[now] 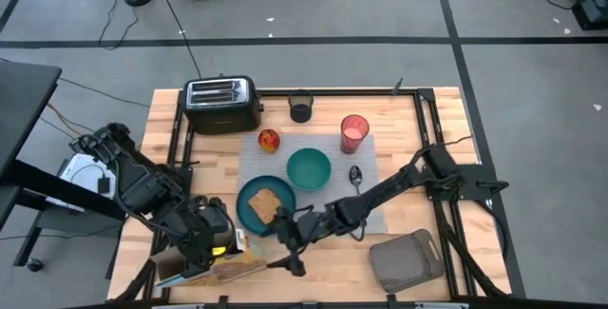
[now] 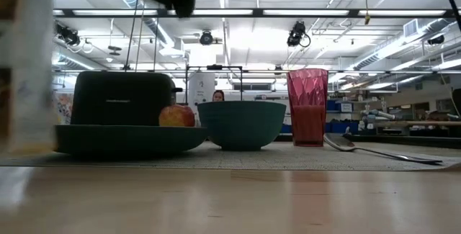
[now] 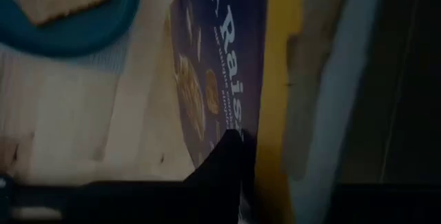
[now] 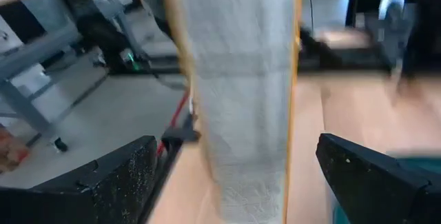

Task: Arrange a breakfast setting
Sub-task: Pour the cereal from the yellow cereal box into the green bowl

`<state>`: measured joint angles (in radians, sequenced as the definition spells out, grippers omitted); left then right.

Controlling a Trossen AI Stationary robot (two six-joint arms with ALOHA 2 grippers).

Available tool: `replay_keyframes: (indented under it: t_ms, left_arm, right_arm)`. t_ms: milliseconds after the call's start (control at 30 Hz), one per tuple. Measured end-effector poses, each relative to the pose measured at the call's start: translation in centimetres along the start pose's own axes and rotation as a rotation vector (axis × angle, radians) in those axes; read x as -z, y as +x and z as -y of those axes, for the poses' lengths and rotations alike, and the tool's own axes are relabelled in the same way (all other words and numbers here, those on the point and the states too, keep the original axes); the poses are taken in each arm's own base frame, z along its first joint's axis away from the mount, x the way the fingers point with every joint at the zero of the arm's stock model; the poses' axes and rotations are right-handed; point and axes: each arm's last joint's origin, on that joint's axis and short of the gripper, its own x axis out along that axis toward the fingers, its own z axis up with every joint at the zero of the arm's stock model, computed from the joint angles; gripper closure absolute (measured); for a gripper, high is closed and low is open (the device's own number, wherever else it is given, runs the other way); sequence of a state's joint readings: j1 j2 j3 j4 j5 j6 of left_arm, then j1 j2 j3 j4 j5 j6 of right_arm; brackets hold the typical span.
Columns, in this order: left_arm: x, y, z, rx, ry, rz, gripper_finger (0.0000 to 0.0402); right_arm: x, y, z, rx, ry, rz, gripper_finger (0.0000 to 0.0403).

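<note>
On the bench [image 1: 399,119], the cereal box [image 1: 228,269] clenched in the left gripper [image 1: 217,238] is best steadied while the right gripper [image 1: 290,238], jaws released wide, is closed on its top beside the plate [image 1: 249,209].

Placemat [image 1: 313,181] central on the surface [image 1: 418,252]. On it: plate [image 1: 249,204] carrying toast [image 1: 265,202], front left; bowl [image 1: 309,167] behind-right of plate; apple [image 1: 269,140] back left; cup [image 1: 354,132] back right; spoon [image 1: 355,175] right of bowl. Toaster [image 1: 221,104] behind the placemat.
</note>
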<state>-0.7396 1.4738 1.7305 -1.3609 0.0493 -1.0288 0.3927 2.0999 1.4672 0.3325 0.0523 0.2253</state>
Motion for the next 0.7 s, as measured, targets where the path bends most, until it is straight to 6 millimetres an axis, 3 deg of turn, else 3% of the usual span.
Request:
replay_keyframes:
  t_ms: [400, 700]
  left_arm:
    - [-0.2, -0.3, 0.6, 0.032, 0.037, 0.08, 0.0398]
    - [-0.5, -1.4, 0.9, 0.039, 0.02, 0.163, 0.0398]
  right_arm:
    - [4.4, 3.2, 0.5, -0.008, 0.033, -0.069, 0.0004]
    - [5.0, 3.8, 0.4, -0.001, 0.031, -0.011, 0.0023]
